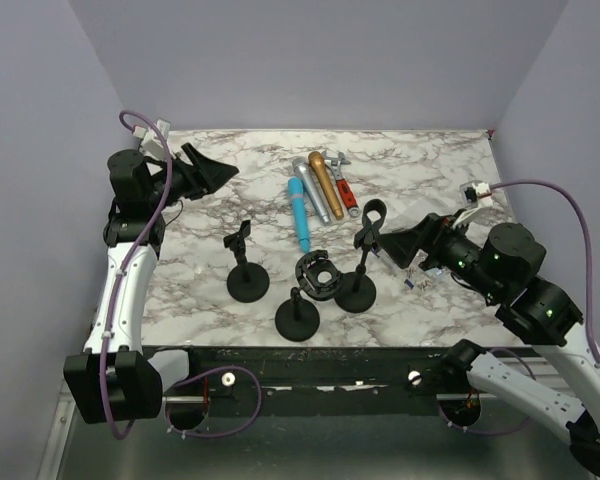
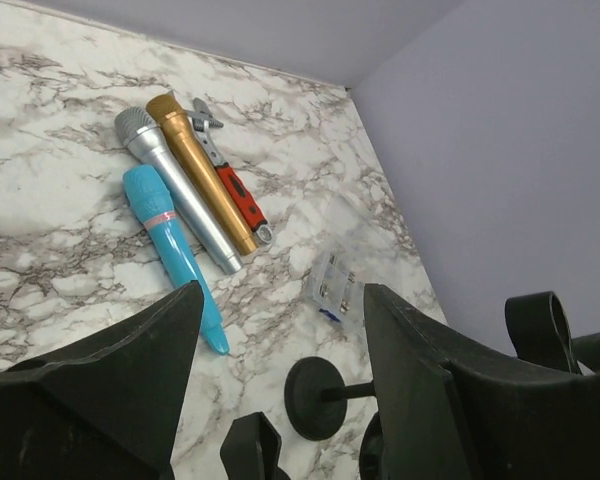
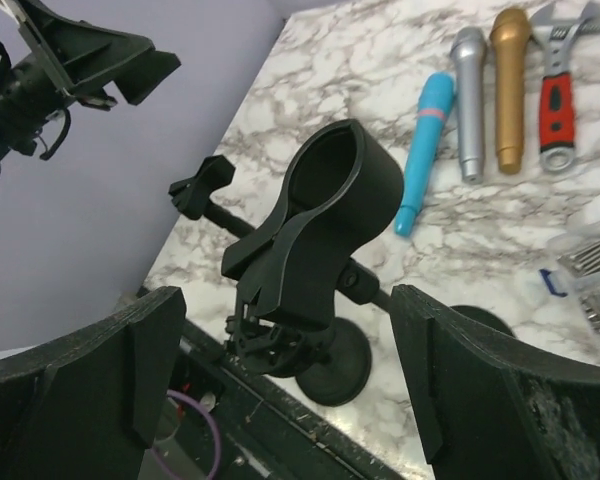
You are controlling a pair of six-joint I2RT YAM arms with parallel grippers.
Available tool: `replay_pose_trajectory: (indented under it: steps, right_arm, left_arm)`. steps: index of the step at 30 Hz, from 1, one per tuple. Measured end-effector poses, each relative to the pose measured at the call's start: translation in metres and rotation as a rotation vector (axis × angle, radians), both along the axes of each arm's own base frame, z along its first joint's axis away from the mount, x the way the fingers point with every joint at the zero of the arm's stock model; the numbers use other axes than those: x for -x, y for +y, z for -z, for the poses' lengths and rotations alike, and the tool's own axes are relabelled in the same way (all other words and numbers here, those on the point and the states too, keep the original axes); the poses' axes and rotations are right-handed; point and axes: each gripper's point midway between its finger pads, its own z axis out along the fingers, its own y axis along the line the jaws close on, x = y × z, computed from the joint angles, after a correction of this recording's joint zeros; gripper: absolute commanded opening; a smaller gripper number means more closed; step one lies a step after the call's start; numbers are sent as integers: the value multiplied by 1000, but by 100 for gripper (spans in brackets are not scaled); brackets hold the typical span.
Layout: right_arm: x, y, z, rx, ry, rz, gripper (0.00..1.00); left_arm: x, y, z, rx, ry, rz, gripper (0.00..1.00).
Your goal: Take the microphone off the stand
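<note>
Oddly, the clip framed between the fingers of my right gripper is an empty ring, with no microphone seated in it. Those fingers stand wide apart, one on either side of the clip and touching nothing. I read that as the pose for working at that holder. All three microphones lie flat on the marble beyond the fingertips. The blue microphone is nearest, then the silver microphone and the gold microphone beside it, then a wrench. In the top view the other two stands also look bare, though I can't be certain of the middle one. My left gripper hangs raised, fingers spread and holding nothing, with the same row ahead of its tips. It is probably parked there to leave the right arm room. By my judgement, the removal looks done.
</note>
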Motion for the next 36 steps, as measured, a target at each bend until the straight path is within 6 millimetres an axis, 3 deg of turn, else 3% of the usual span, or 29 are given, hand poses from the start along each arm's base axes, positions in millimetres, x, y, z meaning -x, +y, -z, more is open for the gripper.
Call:
replay_pose_trajectory:
  steps: [4, 10, 21, 33, 36]
  right_arm:
    - [-3, 11, 12, 15, 45, -35, 68]
    - [-9, 16, 19, 27, 64, -34, 59]
    - [-32, 30, 23, 65, 81, -18, 53]
    - [-25, 26, 32, 36, 102, -4, 49]
    - [-22, 24, 44, 34, 130, -2, 50]
  left_arm:
    - [12, -8, 6, -14, -23, 50, 69]
    - [24, -16, -3, -32, -74, 89, 69]
    - [32, -23, -17, -37, -138, 123, 70]
    - [34, -27, -17, -36, -139, 137, 70]
    - [35, -29, -17, -36, -139, 142, 70]
